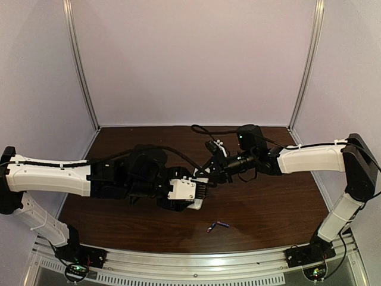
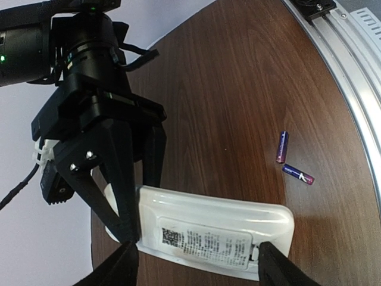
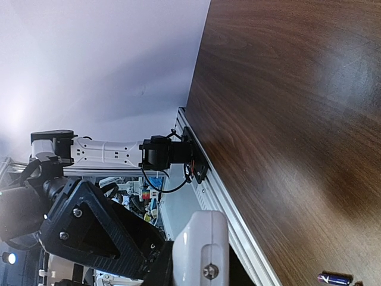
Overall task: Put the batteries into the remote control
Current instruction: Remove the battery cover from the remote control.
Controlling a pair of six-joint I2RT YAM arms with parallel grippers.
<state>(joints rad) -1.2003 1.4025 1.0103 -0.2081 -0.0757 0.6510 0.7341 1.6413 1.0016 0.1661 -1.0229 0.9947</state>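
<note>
The remote control (image 2: pixel 214 229) is a white bar held above the table, its labelled back face toward the left wrist camera and its cover closed. My left gripper (image 2: pixel 199 267) is at the remote, still partly open and closing. My right gripper (image 2: pixel 140 208) reaches in from the upper left and pinches the remote's left end. In the top view both grippers, left (image 1: pixel 195 199) and right (image 1: pixel 205 180), meet at the remote (image 1: pixel 197 206) over mid-table. The two batteries (image 2: pixel 282 146) (image 2: pixel 297 174) lie loose on the table, also in the top view (image 1: pixel 217 226) and the right wrist view (image 3: pixel 336 277).
The wooden table (image 1: pixel 268 196) is walled on three sides. A metal rail (image 1: pixel 196 265) runs along the near edge. In the right wrist view a white rounded piece with a screw (image 3: pixel 202 250) fills the bottom middle; I cannot tell what it is.
</note>
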